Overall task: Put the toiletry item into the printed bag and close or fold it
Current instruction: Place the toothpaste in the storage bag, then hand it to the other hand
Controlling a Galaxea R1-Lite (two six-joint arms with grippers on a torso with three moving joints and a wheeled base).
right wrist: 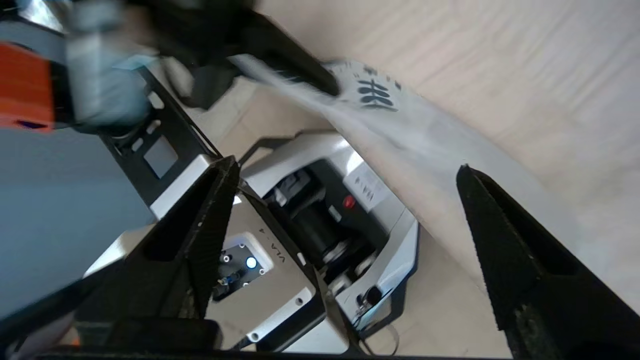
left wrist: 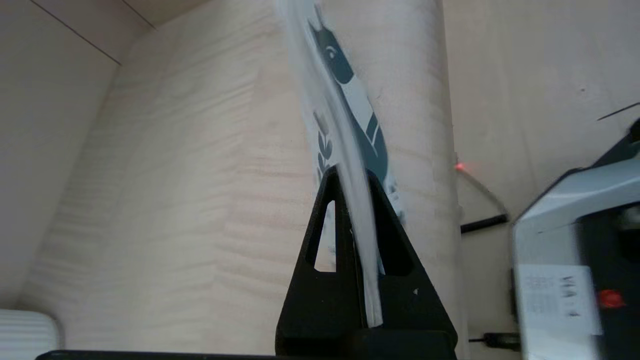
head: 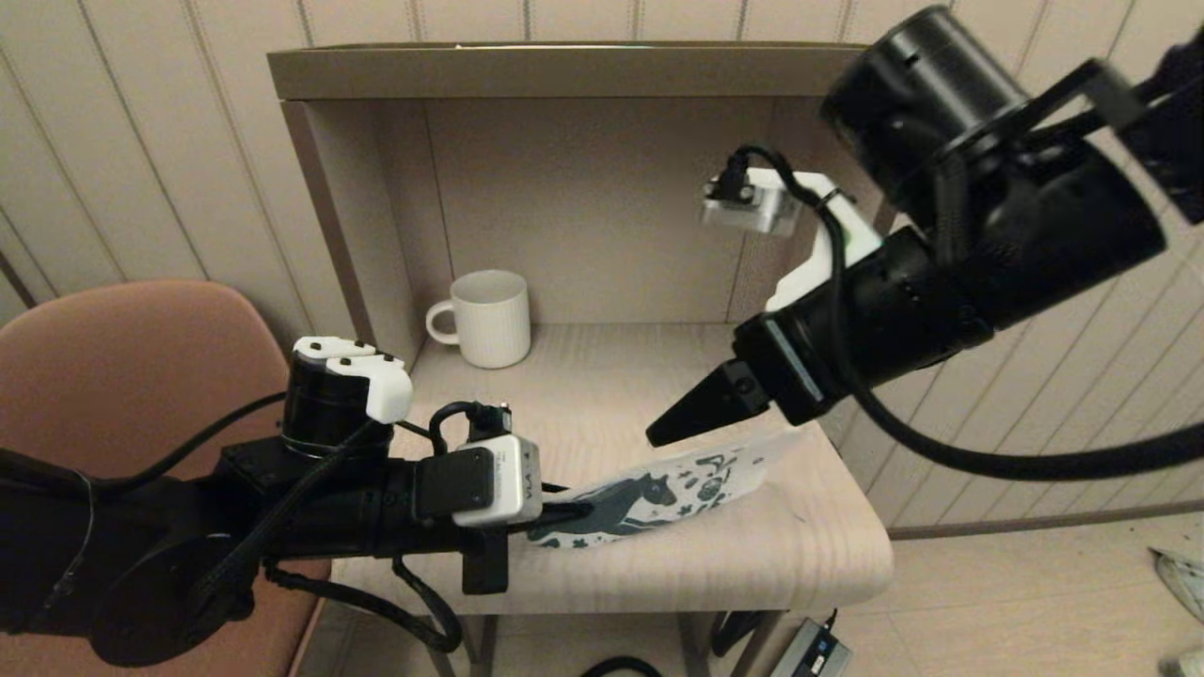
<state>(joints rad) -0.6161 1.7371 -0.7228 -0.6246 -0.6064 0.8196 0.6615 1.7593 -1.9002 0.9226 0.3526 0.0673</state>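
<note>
Here, at the far left of the head view, a brown chair stands beside the wooden table, and the left arm reaches over it toward the table's front edge. The left gripper is clamped on the near end of the printed bag; the left wrist view shows the two black fingers pressed together with the thin edge of the printed bag sandwiched between them. The bag extends away from the grip toward the right, held slightly off the table surface, with its far end near the table's right edge. The dark teal horse print faces the front of the table.

Further back, a white ribbed mug stands upright in the left rear corner of the shelf recess, well apart from the bag.

To the right, the right gripper hangs above the far half of the bag, pointing down and toward the left. In the right wrist view its fingers are spread wide and hold nothing, with the printed bag passing beneath the gap between them.

The toiletry item cannot be made out in any view.

On the floor below the table lies a grey power adapter.
</note>
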